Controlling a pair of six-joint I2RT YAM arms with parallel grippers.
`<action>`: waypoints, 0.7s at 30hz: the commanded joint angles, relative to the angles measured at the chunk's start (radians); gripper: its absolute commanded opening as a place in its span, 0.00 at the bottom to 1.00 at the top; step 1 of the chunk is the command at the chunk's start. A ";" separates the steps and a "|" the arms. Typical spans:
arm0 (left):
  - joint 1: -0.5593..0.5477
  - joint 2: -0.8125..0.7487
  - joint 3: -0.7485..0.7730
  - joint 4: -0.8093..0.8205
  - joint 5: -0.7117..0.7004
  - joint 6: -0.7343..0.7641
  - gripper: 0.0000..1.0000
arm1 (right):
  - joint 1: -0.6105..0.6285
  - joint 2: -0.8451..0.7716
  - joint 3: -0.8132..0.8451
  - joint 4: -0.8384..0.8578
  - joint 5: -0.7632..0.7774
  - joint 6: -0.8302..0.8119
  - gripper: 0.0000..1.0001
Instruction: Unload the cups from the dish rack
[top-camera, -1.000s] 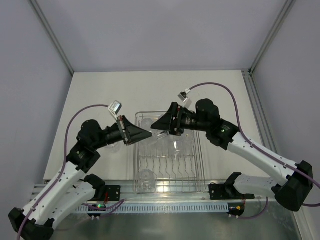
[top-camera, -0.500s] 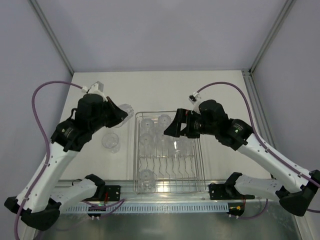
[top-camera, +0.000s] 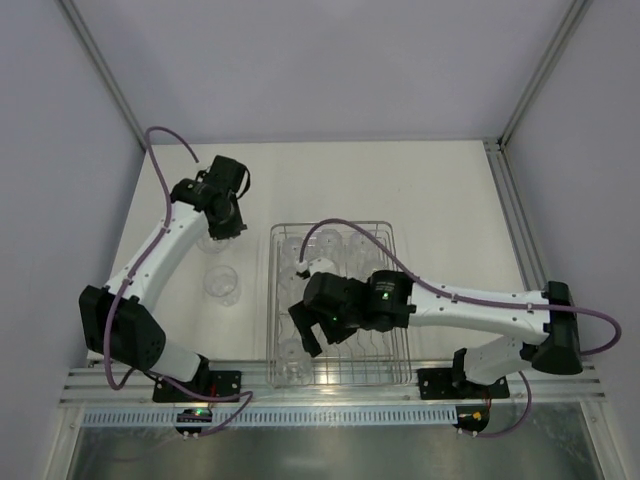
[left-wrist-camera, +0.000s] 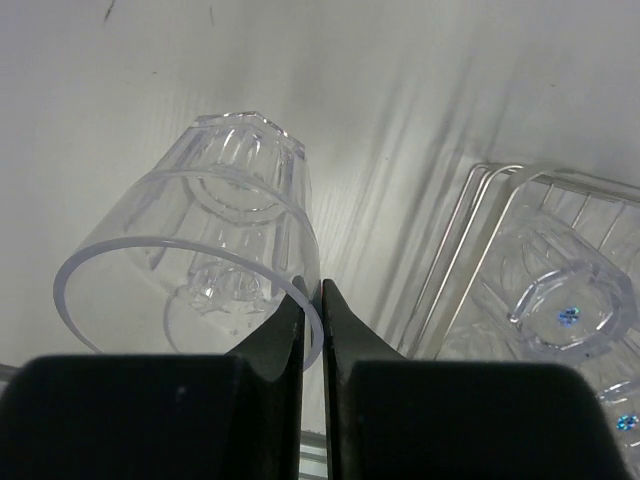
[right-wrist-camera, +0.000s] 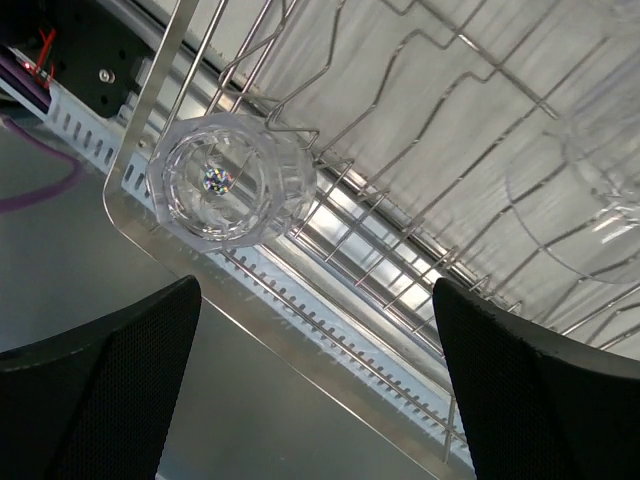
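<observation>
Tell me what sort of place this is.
Probably a robot test cell, not a kitchen: plain grey panels wall in a white table, two arms are bolted to a metal rail, and the only kitchenware is a wire rack of clear cups.

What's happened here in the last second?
The left end effector carried a clear plastic cup away from the silver wire dish rack, leftward over the table. The right end effector, open, swung over another cup in the rack's near-left corner. The rack stayed put.
</observation>
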 joint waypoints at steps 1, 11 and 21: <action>0.032 0.022 0.045 -0.001 -0.035 0.071 0.00 | 0.086 0.069 0.101 -0.029 0.075 -0.014 1.00; 0.112 0.052 -0.142 0.138 0.078 0.103 0.00 | 0.129 0.188 0.155 0.042 0.025 -0.070 1.00; 0.124 0.108 -0.195 0.184 0.141 0.106 0.18 | 0.131 0.283 0.155 0.147 -0.131 -0.155 1.00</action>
